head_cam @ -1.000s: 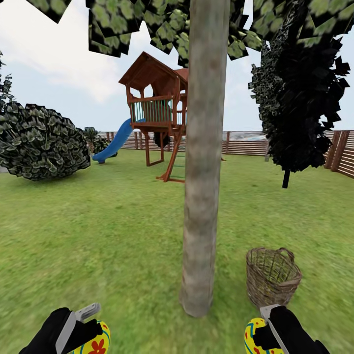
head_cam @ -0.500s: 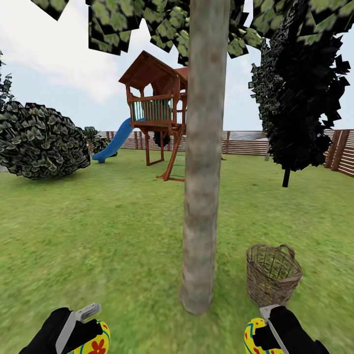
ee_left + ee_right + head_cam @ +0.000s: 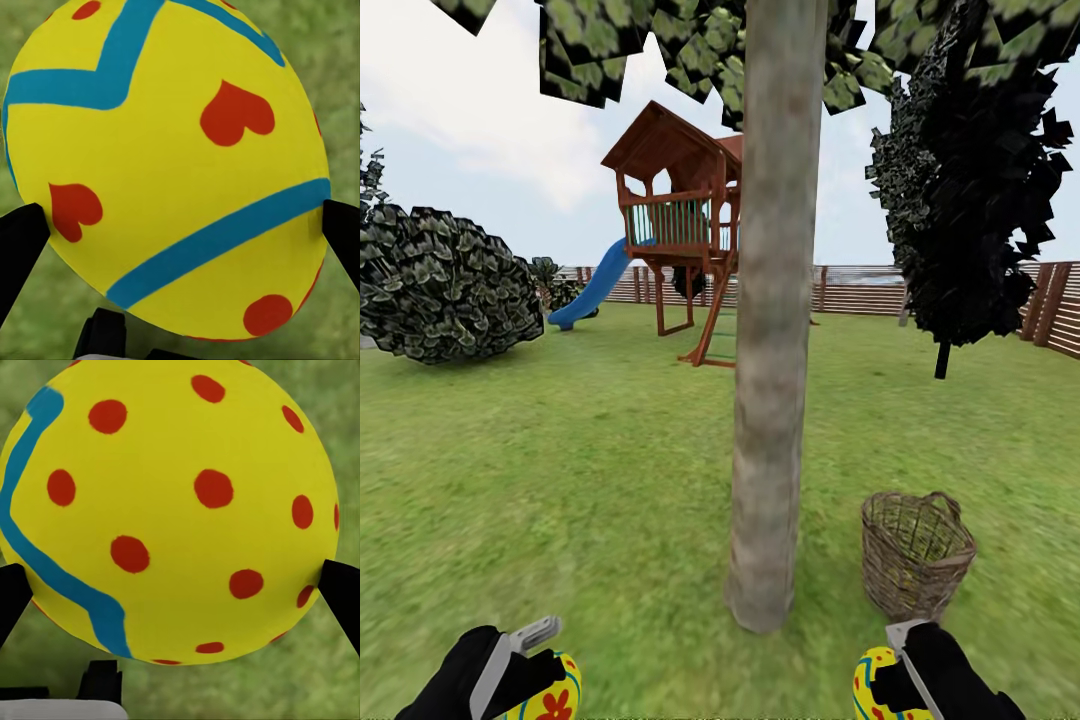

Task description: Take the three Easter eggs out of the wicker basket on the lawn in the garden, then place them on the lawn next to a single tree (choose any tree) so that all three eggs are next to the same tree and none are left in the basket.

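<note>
Green lawn (image 3: 560, 480) spreads ahead of both grippers to a slatted fence (image 3: 860, 290) and a play tower (image 3: 680, 230). The left gripper (image 3: 525, 670) is clamped on a yellow egg (image 3: 169, 165) with blue bands and red hearts. The right gripper (image 3: 895, 680) grips a red-dotted egg (image 3: 172, 510). The tree (image 3: 770, 400) stands between them, ahead; the wicker basket (image 3: 915, 555) sits just beyond the right gripper.

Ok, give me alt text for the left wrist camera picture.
A yellow Easter egg with blue stripes and red hearts sits close up between the left gripper's two black fingertips, above blurred green lawn.
</note>
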